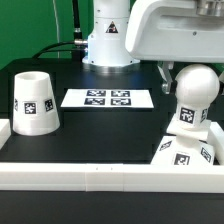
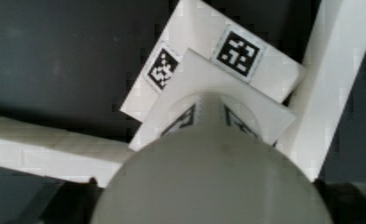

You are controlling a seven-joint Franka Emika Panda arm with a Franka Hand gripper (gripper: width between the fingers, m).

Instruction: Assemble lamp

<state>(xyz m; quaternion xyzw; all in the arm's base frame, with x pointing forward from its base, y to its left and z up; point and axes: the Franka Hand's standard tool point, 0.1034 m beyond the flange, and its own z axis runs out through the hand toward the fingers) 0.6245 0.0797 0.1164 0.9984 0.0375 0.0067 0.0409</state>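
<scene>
Standing apart: shade [image 1: 34,102], marker board [image 1: 107,98], bulb [image 1: 191,98].

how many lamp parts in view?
3. Shade stands apart at the exterior view's left; bulb stands on the base at its right, under the gripper. None seem hidden.

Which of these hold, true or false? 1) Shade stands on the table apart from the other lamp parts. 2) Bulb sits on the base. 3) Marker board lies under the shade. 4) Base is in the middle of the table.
1) True: the white tapered cup-like shade stands alone at the exterior view's left.
2) True: the white rounded bulb piece stands upright on the flat square white base.
3) False: the thin flat white marker board lies bare on the black table, beside the shade.
4) False: the base sits in the corner at the exterior view's right, against the white border rail.
</scene>
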